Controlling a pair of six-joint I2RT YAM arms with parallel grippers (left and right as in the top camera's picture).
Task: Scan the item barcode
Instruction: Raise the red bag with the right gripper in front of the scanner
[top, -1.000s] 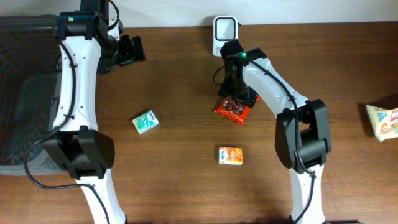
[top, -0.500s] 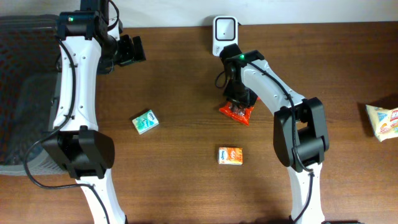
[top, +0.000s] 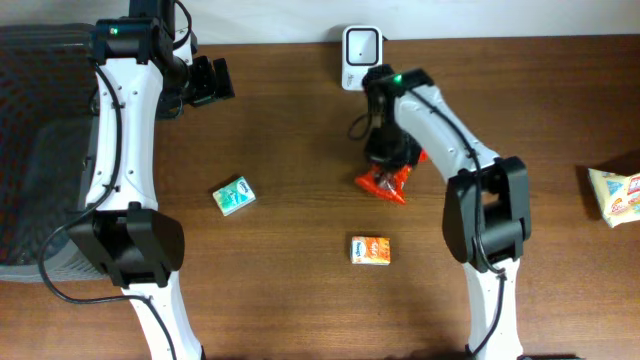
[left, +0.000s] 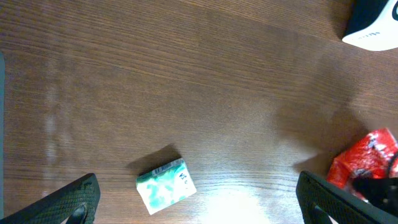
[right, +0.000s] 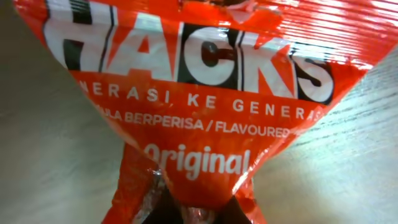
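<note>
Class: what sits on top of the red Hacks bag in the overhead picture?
The right gripper sits over the upper end of the red Hacks bag, shut on it. The bag's top edge beneath is hidden.

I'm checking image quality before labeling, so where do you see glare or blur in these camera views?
Right wrist view: the red candy bag fills the frame, print sharp, white glare streaks on its upper right foil. Left wrist view: a bright reflection on the table near the bottom edge, green packet slightly soft. Overhead view: even light, no obvious blur.
</note>
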